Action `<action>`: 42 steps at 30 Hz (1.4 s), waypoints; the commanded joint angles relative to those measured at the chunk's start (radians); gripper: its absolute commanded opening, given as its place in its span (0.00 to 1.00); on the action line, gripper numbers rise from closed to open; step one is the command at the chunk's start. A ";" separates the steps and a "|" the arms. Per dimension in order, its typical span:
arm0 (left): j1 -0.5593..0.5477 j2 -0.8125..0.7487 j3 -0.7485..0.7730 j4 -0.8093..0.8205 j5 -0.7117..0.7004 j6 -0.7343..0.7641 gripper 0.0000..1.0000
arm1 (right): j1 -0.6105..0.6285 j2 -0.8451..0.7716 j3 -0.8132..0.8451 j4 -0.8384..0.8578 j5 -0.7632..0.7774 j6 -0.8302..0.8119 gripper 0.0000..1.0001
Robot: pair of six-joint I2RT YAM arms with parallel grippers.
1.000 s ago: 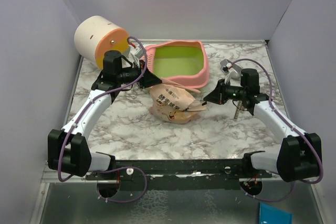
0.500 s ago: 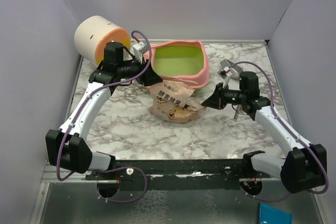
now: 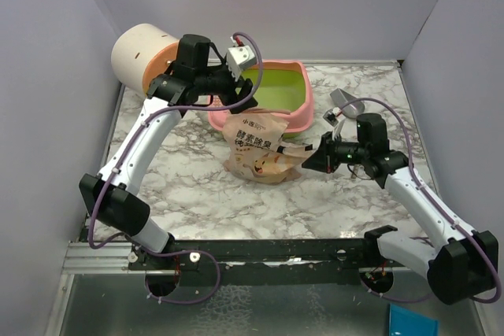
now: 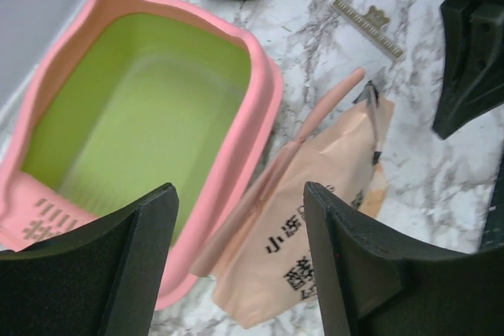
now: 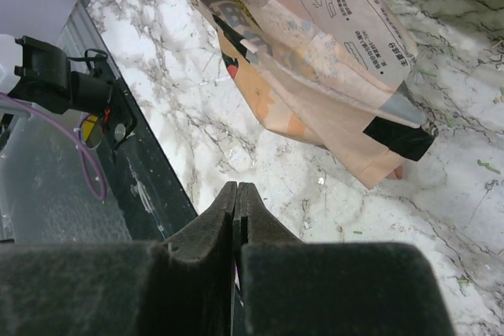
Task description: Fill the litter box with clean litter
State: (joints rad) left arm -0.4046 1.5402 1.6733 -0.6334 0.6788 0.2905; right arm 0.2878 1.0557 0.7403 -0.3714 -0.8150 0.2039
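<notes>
Apart from a few small green bits on the worktop, litter is not loose anywhere in view. Judge it to be inside the pouch (image 3: 260, 151), which lies crumpled in the middle of the worktop (image 3: 197, 190), the nearest of the things to you. Your right gripper (image 3: 307, 160) hovers just beside the pouch's right corner, its fingers pressed together on nothing.

Expect the pouch to be soft and slick. It is thin film that will fold under a pinch, and the grains will probably slide to the low end and make it sag. Pinch a flat seam or a corner, not the bulging middle, and support the other end before you tip it.

Your left gripper (image 4: 240, 194) hangs above the pouch's far end and the near rim of the litter box (image 4: 266, 88), with its fingers spread wide and empty. The litter box stands just beyond the pouch towards the far edge, and its green basin is bare. A grey scoop (image 3: 346, 104) lies to its right, and a cream cylinder (image 3: 142, 53) fills the far left corner.
</notes>
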 commanded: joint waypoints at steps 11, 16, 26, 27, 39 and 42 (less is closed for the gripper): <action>-0.011 0.198 0.204 -0.242 0.165 0.604 0.92 | 0.016 -0.037 0.047 -0.087 0.058 -0.020 0.01; -0.011 0.245 0.219 -0.296 0.207 0.642 0.92 | 0.016 -0.049 0.068 -0.104 0.061 -0.025 0.01; -0.021 0.240 0.150 -0.463 0.367 0.667 0.68 | 0.016 -0.048 0.081 -0.111 0.078 -0.028 0.01; -0.027 0.228 0.124 -0.464 0.358 0.658 0.58 | 0.015 -0.045 0.081 -0.105 0.079 -0.026 0.01; -0.144 -0.187 -0.363 0.192 -0.161 0.168 0.00 | 0.015 0.031 0.156 -0.052 0.233 0.023 0.02; -0.163 -0.290 -0.507 0.408 -0.271 0.083 0.00 | 0.015 0.053 0.169 -0.024 0.297 0.052 0.03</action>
State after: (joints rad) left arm -0.5495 1.3571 1.3052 -0.5808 0.6476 0.5560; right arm 0.2955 1.0840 0.8688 -0.4538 -0.6384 0.2123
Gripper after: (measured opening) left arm 0.041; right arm 0.028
